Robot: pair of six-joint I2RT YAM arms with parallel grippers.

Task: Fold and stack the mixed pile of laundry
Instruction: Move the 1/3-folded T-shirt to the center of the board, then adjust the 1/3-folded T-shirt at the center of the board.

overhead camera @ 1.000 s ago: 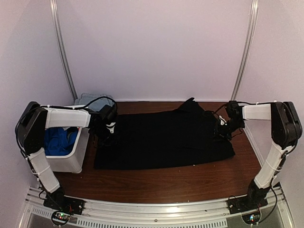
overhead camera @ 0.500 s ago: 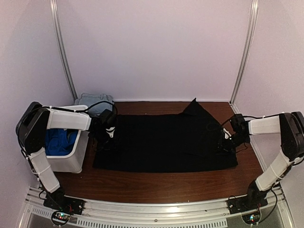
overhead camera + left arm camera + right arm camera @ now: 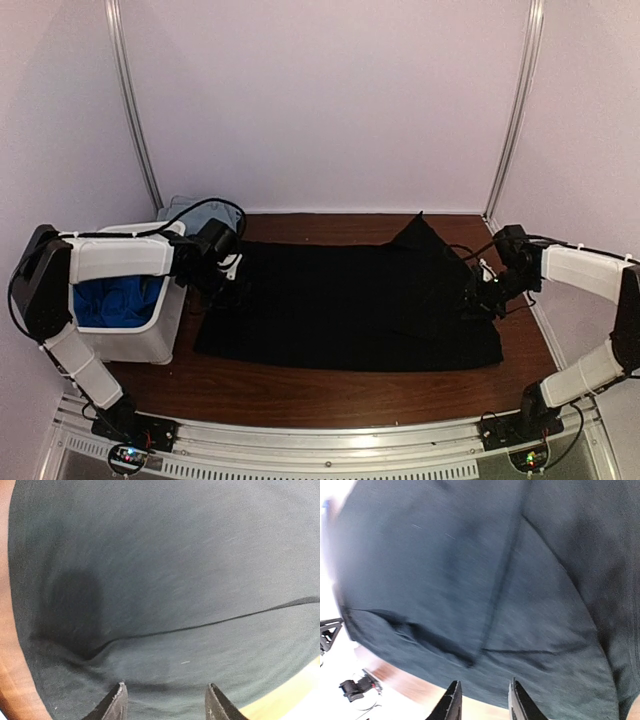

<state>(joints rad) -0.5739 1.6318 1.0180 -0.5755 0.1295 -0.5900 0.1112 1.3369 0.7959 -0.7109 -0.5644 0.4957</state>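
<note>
Black cloth (image 3: 350,300) lies spread flat across the middle of the tabletop (image 3: 330,395). The left gripper (image 3: 228,277) at its left edge and the right gripper (image 3: 483,300) at its right edge are both apart and empty. Spreading looks done; folding next calls for pinching an edge.

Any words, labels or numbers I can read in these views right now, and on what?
None readable. No print, tag or label shows on the black cloth, the white bin or the blue fabric in it.
</note>
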